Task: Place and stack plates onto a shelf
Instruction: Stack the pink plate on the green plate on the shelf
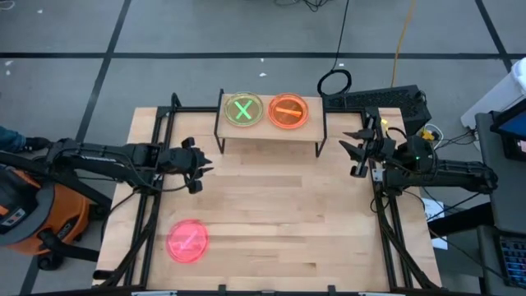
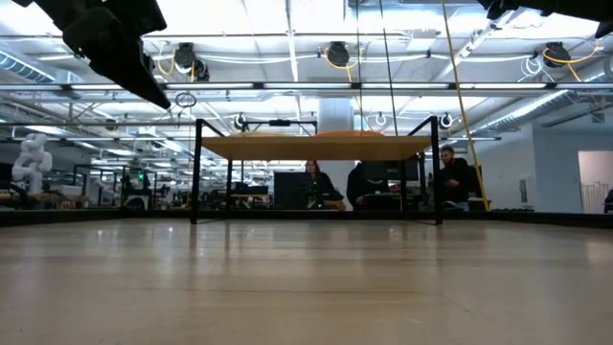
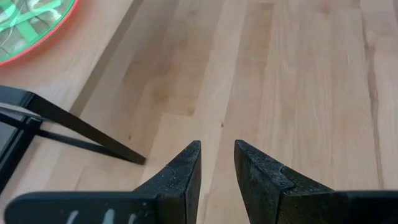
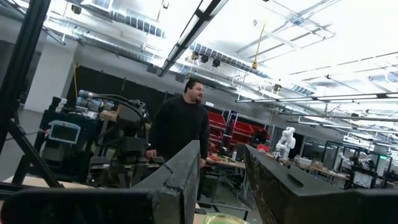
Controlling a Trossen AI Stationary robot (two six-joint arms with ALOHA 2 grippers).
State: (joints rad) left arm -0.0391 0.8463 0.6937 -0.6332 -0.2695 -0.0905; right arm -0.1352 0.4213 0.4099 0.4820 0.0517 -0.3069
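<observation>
High view: the left tool (image 1: 200, 170), fingers spread slightly and empty, hovers over the wooden surface (image 1: 271, 222); the pink plate (image 1: 187, 241) lies near it, toward the front edge. Between the tools stands the shelf (image 1: 271, 130), carrying the green plate (image 1: 243, 110) and orange plate (image 1: 288, 111) side by side. The right tool (image 1: 358, 148), parted and empty, hangs beside the shelf. People sit in the room beyond.

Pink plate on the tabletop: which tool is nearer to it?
Left. The left tool hangs above the pink plate's side of the table; the right tool is across it.
</observation>
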